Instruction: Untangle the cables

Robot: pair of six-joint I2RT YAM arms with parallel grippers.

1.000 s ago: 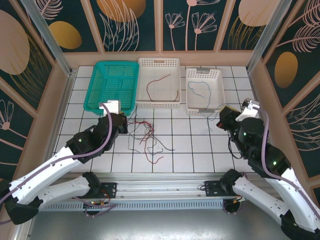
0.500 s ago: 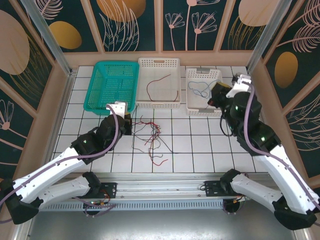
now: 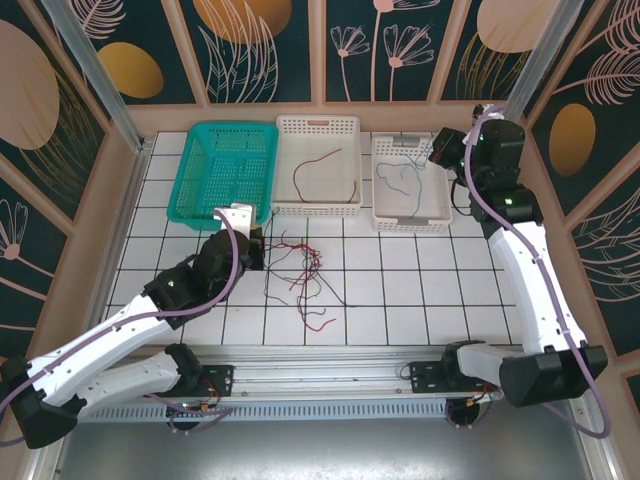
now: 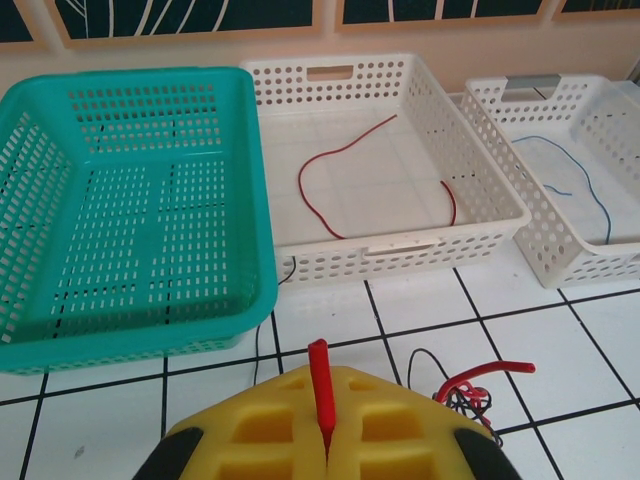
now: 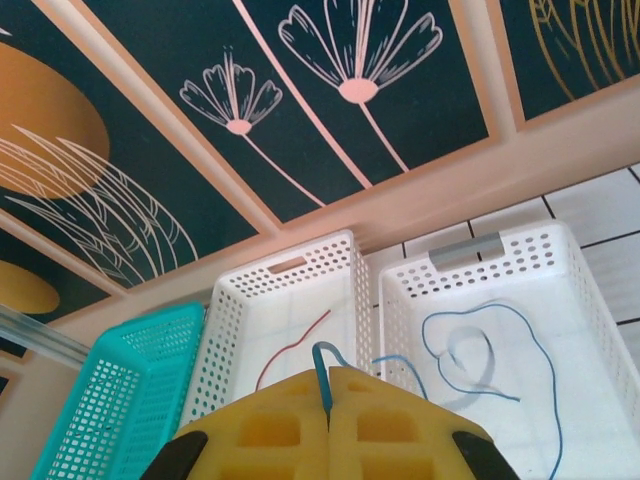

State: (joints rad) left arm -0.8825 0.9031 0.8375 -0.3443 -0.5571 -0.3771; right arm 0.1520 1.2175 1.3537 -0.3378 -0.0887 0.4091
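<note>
Left gripper (image 4: pixel 323 440) pinches thin red cable (image 4: pixel 319 380) — right gripper (image 5: pixel 328 400), blue cable (image 5: pixel 320 362).

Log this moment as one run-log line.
left gripper: shut on red cable | right gripper: shut on blue cable, near right white basket | loose cables: on tiles

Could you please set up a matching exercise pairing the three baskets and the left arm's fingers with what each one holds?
Things:
1. teal basket
2. middle white basket
3. right white basket
4. left arm's fingers

States:
A. blue cable inside
B. shut on the pinched red cable
C. nothing inside
D. loose red cable inside

Pairs: 1-C, 2-D, 3-A, 4-B
</note>
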